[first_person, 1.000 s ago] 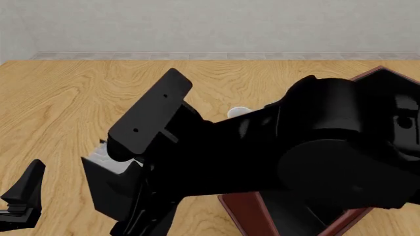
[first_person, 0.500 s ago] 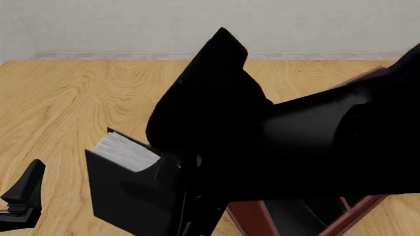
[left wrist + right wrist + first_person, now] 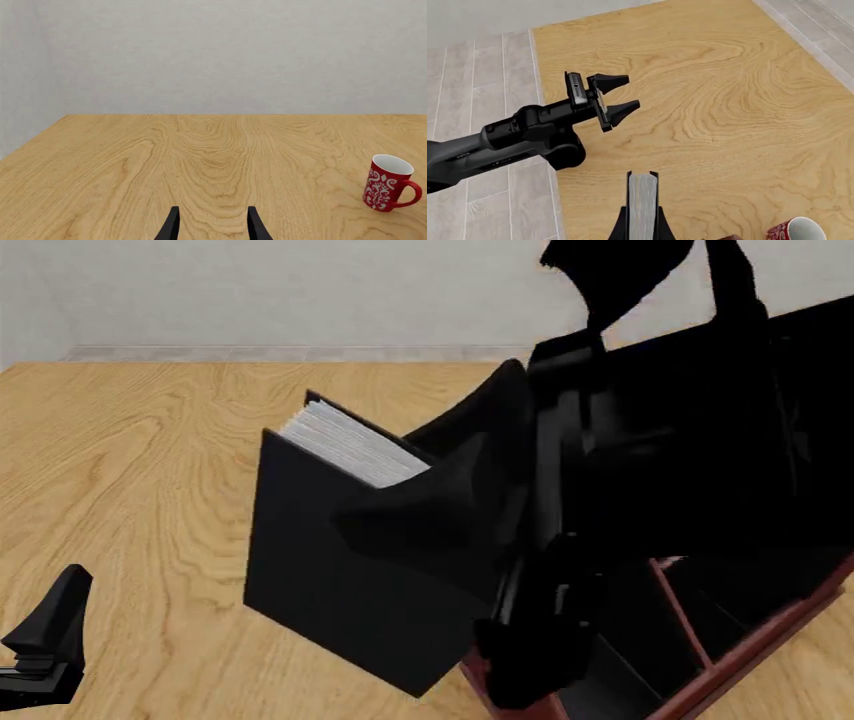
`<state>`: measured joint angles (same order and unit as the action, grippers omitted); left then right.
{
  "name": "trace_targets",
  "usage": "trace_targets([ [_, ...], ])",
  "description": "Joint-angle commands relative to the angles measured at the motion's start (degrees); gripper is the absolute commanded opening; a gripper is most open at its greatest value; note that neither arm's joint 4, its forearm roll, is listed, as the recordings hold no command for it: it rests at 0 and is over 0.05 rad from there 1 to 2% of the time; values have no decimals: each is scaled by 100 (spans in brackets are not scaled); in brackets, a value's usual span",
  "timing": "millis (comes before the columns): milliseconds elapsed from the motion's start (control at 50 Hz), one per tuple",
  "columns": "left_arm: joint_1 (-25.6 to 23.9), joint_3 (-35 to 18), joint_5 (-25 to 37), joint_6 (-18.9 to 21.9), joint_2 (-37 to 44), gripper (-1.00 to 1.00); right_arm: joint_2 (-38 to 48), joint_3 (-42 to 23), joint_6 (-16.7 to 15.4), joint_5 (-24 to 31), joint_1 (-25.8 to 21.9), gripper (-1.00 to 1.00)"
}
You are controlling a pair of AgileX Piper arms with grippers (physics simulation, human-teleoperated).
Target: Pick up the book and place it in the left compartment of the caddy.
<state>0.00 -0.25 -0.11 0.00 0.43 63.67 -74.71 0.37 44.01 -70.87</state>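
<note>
Lift is the change to note: compared with half a second back, the book (image 3: 350,570) sits higher and further right in the front view, clear of the surface (image 3: 134,470), tilted, white page edge up.

1. Nearest you, the left gripper (image 3: 40,645) idles at the lower left edge of the front view, well apart from the load. Its wrist view shows the two fingers (image 3: 172,227) parted with nothing between them. It is released.
2. The right gripper (image 3: 642,225) is clenched on the book. Its wrist view shows the page edge standing between the fingers. In the front view the right arm (image 3: 667,460) hides the contact itself.
3. The caddy (image 3: 747,650) lies just right of and below the book. Its reddish wall and a black interior show under the arm. Which section is the left compartment cannot be read here, since the arm covers most of the box.
4. Farther out stands the cup (image 3: 389,182), upright and close to the transfer path.

Judgement: the pick is done and the carry is under way. Next, align the book's long side with the long section before you lower.
</note>
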Motion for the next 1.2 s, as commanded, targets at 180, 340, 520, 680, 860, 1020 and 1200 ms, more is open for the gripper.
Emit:
trace_targets([
  [180,0,0,0,0,0,100,-400,-649,-59,532,430,-100],
  [340,0,0,0,0,0,100,-478,-1081,-188,777,706,-100],
  [520,0,0,0,0,0,100,-554,-1499,-281,986,1071,-100],
  [680,0,0,0,0,0,100,-658,-1487,-272,1107,1377,-100],
  [860,0,0,0,0,0,100,-806,-1437,-352,1245,1866,-100],
  [1020,0,0,0,0,0,100,-1047,-1294,-439,1287,2283,-100],
  [1200,0,0,0,0,0,100,-1288,-1144,-499,1433,2648,-100],
])
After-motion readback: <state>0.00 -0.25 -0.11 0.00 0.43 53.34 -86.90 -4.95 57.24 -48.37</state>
